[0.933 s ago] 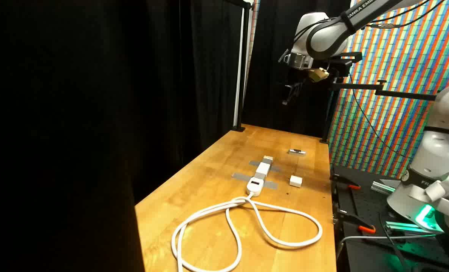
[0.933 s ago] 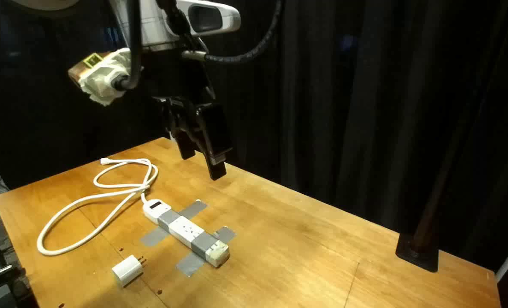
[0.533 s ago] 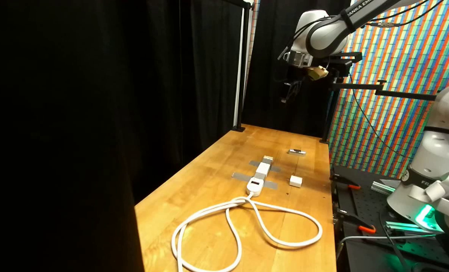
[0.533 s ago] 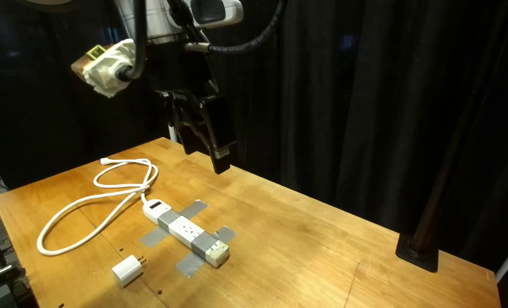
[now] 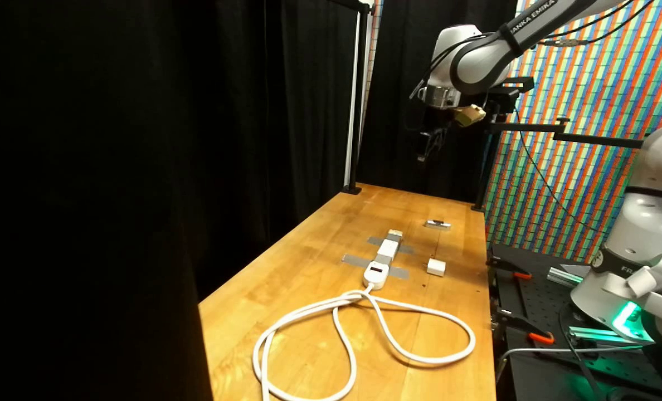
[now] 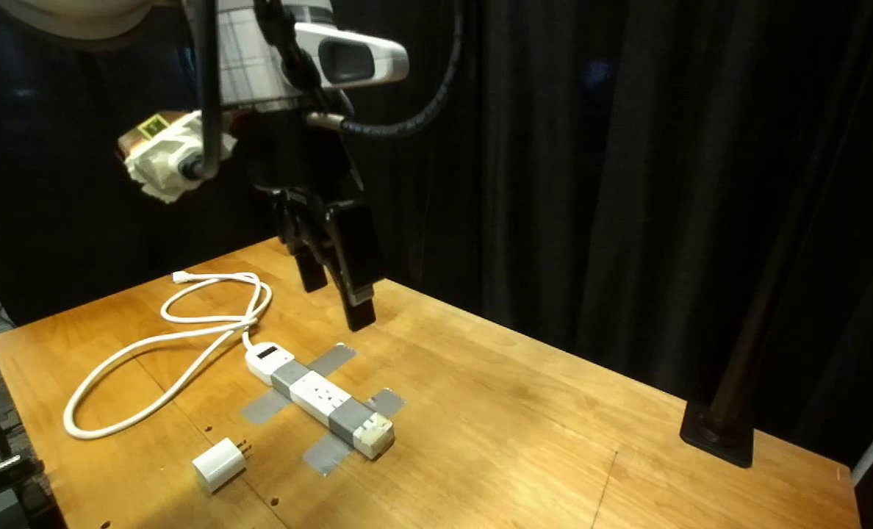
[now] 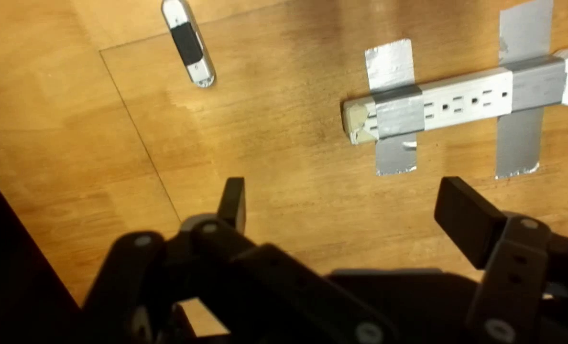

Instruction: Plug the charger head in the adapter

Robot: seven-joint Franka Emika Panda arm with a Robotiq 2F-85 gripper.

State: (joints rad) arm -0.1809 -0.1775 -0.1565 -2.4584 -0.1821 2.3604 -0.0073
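Note:
The charger head (image 5: 436, 267) is a small white block lying on its side on the table. In an exterior view its prongs show beside the white body (image 6: 220, 464); it is out of the wrist view. The adapter (image 6: 321, 393) is a long white socket strip taped to the table near the charger head. It also shows in the wrist view (image 7: 465, 100), with sockets facing up and yellowish tape at its end. My gripper (image 7: 341, 196) is open and empty, its fingers wide apart. It hangs well above the table in both exterior views (image 6: 337, 300) (image 5: 424, 156).
Grey tape strips (image 7: 395, 107) cross the adapter. Its white cable (image 6: 157, 338) loops over the table. A small silver bar with a black middle (image 7: 188, 43) lies beyond the adapter's end. A black post base (image 6: 717, 433) stands at the table edge. Black curtains hang behind.
My gripper rose slightly at first, then came down, and it is now lower than in both earlier moments. It stays open. The charger head and adapter have not moved.

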